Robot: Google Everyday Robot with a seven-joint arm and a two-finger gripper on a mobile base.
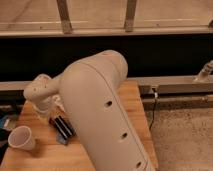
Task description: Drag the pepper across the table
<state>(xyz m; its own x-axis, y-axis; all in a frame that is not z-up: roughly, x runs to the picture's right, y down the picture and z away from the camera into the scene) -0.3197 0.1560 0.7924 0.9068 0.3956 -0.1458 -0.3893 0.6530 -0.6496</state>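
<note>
Mostly the view is filled by the robot's big cream arm [102,115], which rises from the near right and bends left over the wooden bench [132,107]. Its rounded wrist end reaches down at the left side of the bench, and the tool [50,112] sits there low over the wood, largely hidden by the wrist; I cannot tell how it is set. Just right of and nearer than the tool lies a black-and-white striped flat object [63,129]. A white cup [21,138] stands on the near left of the bench, apart from the striped object. The pepper cannot be made out anywhere on the bench.
</note>
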